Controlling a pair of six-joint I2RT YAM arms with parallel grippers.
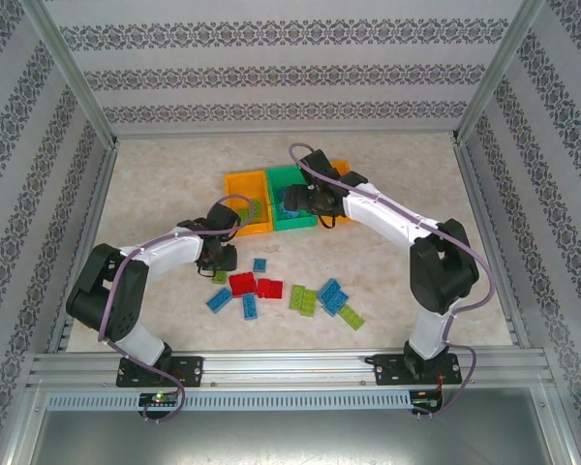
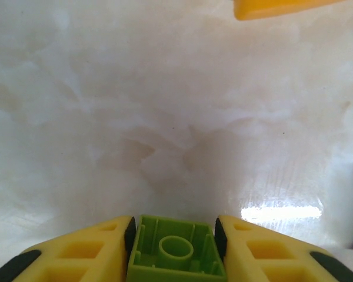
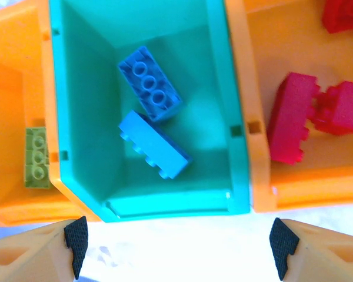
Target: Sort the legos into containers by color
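My left gripper (image 2: pixel 176 247) is shut on a lime green lego (image 2: pixel 176 254), held underside up just above the bare table. From above, that gripper (image 1: pixel 219 269) sits just in front of the left orange bin (image 1: pixel 240 186). My right gripper (image 3: pixel 179 244) hangs open with nothing between its fingers, over the near wall of the green bin (image 3: pixel 170 205), where two blue legos (image 3: pixel 150 85) (image 3: pixel 154 145) lie. The left orange bin (image 3: pixel 12 117) holds two lime legos (image 3: pixel 36 157). Red legos (image 3: pixel 291 126) lie in the right orange bin (image 3: pixel 253 88).
Loose legos lie on the table in front of the bins: red ones (image 1: pixel 242 283) (image 1: pixel 269 288), blue ones (image 1: pixel 218 299) (image 1: pixel 250 306) (image 1: pixel 331 294), lime ones (image 1: pixel 303 299) (image 1: pixel 351 318). The right arm (image 1: pixel 387 218) reaches across the right orange bin. Patterned walls enclose the table.
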